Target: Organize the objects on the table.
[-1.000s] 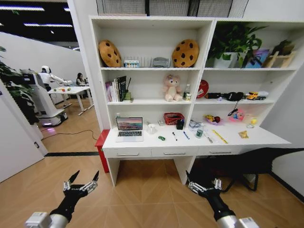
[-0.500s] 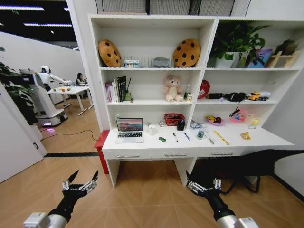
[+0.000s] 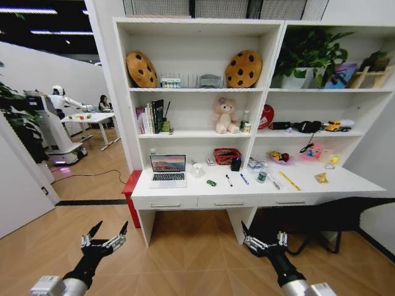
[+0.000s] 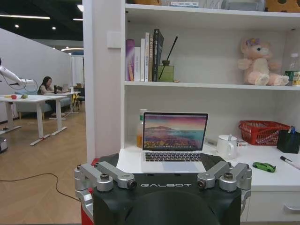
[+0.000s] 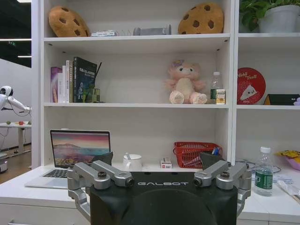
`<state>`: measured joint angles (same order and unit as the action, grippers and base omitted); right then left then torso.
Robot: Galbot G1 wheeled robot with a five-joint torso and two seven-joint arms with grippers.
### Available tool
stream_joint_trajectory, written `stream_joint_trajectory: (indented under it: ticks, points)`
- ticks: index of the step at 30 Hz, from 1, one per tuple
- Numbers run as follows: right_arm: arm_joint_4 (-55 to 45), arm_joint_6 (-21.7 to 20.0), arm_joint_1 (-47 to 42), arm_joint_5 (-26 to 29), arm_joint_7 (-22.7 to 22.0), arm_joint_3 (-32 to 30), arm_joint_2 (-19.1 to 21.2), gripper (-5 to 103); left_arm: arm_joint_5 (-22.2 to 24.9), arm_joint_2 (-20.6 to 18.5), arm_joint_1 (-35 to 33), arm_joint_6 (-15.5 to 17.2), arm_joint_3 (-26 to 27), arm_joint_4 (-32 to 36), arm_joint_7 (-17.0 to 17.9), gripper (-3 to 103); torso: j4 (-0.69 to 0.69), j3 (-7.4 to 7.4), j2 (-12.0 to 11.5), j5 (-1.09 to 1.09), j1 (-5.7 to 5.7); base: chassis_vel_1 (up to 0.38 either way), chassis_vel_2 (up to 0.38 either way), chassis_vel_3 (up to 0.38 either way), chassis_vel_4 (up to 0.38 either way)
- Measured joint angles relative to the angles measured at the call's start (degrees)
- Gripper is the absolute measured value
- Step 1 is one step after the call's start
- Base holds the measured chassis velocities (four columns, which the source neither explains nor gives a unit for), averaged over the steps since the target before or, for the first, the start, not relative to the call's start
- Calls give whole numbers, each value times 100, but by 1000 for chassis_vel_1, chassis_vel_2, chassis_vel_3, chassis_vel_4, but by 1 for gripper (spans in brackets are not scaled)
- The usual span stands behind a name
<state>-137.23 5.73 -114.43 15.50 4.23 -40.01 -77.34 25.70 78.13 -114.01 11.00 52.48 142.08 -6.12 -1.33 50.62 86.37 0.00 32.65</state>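
Right hand (image 5: pixel 159 180) open, facing laptop (image 5: pixel 75 153) on table (image 5: pixel 28 193).

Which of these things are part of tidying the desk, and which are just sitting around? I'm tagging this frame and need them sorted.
Part of the job:
laptop, open, at the desk's left end
green toy car
black pen
blue pen
desk
left gripper and right gripper, both open, held low, short of the desk

Just lying about:
pink plush bear
cookie cushions
books
red basket

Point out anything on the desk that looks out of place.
Loose on the white desk, right of the open laptop: a green toy car, black pen and blue pen lie scattered at different angles. Nothing looks spilled or damaged.
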Motion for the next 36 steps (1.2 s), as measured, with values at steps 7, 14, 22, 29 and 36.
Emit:
stream_joint_trajectory:
  ticks: [7,14,22,29,36]
  points:
    - [10,12,0,-1,11,-2,-5,100,-4,5,1,0,-4,2,0,98,0,1,-1,0,2,-125,123,133,-124]
    - [32,49,2,-1,20,-2,-6,100,-14,12,0,0,-8,-9,0,98,0,1,-1,-1,2,-112,121,133,-122]
    - [64,55,17,0,24,-4,0,100,-16,8,4,0,-9,-31,-1,98,0,0,0,0,1,-135,124,142,-137]
    - [81,60,26,3,25,-3,-3,100,-27,11,5,0,-9,-42,-6,98,0,0,0,0,1,-162,162,173,-173]
    - [109,82,30,1,26,-2,-7,100,-55,25,-2,-1,-23,-60,-19,98,0,0,-1,0,1,-160,164,171,-167]
